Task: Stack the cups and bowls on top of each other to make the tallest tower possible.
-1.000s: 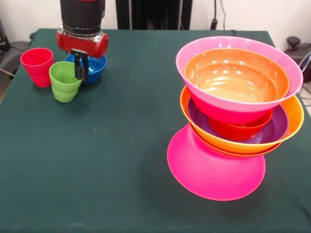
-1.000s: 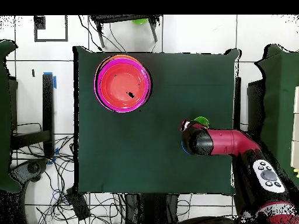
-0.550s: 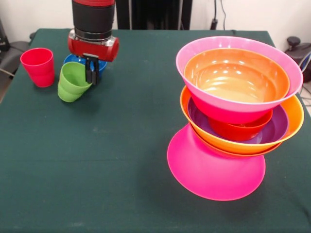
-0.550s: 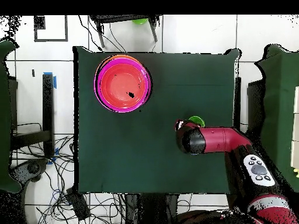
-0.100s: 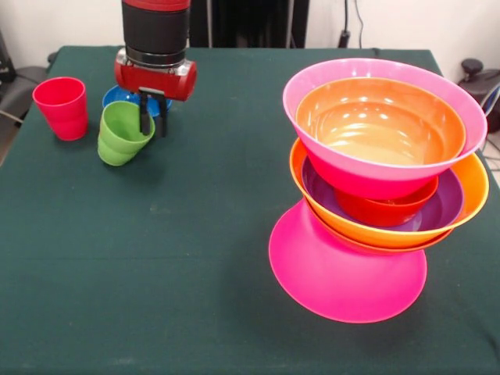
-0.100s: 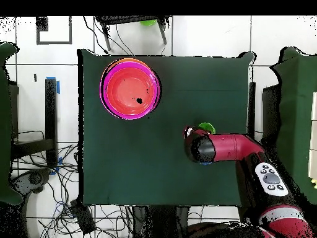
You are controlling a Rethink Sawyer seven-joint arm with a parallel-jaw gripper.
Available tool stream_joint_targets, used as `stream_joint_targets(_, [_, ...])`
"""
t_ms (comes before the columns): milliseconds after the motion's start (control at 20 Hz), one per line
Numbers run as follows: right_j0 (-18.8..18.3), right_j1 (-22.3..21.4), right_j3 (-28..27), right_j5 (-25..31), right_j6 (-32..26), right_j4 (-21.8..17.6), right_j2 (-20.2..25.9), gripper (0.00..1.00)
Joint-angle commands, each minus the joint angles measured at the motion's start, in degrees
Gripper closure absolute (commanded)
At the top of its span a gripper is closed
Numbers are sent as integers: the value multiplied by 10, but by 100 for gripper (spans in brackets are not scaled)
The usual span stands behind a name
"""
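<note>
My gripper is slightly open at the right rim of the lime green cup, one finger inside and one outside. The cup rests tilted at the table's left. Left of it the red cup stands upright. The small blue bowl shows partly behind the gripper. At the right stands the tower: an upturned hot pink bowl as base, then a large orange bowl, a purple bowl, a small red-orange bowl, and a pink bowl holding an orange one. In the overhead view my arm hides most of the green cup.
The dark green table ends close behind the tower in the overhead view. The upper bowls lean out past the base toward the table's right edge in the front view.
My gripper has moved the green cup a little to the right, away from the red cup, and the cup now rests tilted. The tower has not moved.
</note>
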Motion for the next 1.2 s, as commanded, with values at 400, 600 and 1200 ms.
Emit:
stream_joint_targets(400, [7, 1, -23, 32, -49, -22, 36, 0])
stream_joint_targets(600, [7, 1, -26, 31, -46, -20, 36, 0])
stream_joint_targets(1200, [29, 39, -72, 12, -31, -38, 15, 0])
